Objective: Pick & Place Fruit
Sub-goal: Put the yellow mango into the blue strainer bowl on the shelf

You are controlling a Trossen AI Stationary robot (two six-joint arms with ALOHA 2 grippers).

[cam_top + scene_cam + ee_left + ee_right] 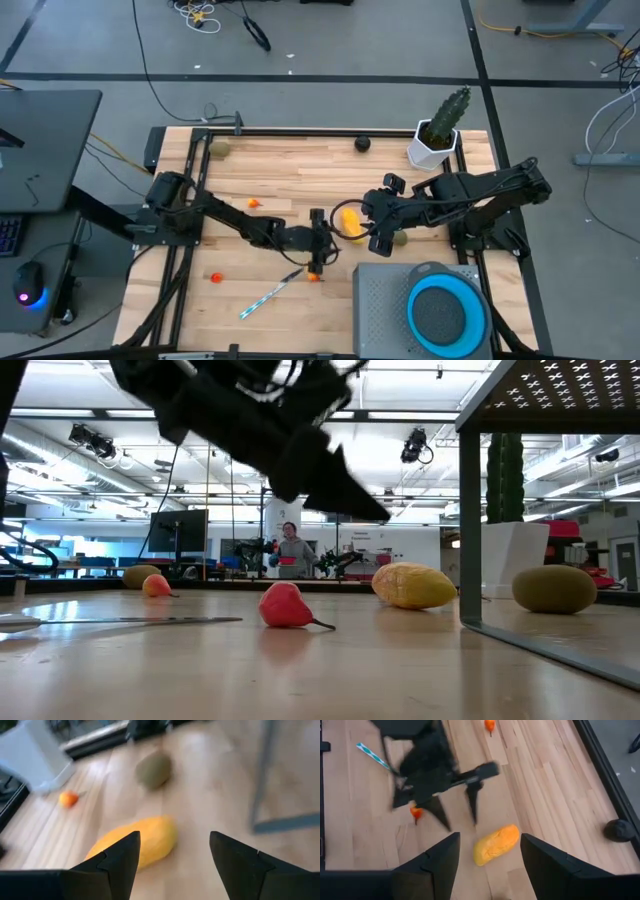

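Step in hand: approach to the yellow oblong fruit (347,222), which lies on the counter (300,165) at frame centre in the high view. Left tool (318,243) hangs just beside it, fingers spread, empty. Right tool (372,228) hovers on its other side, also spread, empty. The fruit's long axis runs diagonally, lower left to upper right in the right wrist view. Next move, as judged: one tool descends, straddles the short axis and closes.

My left gripper (322,232) hangs over mid-table, fingers apart, just left of the oblong fruit (349,221). My right gripper (372,222) sits just right of it. The oval fruit (399,238) lies beyond, beside the rack (385,300).
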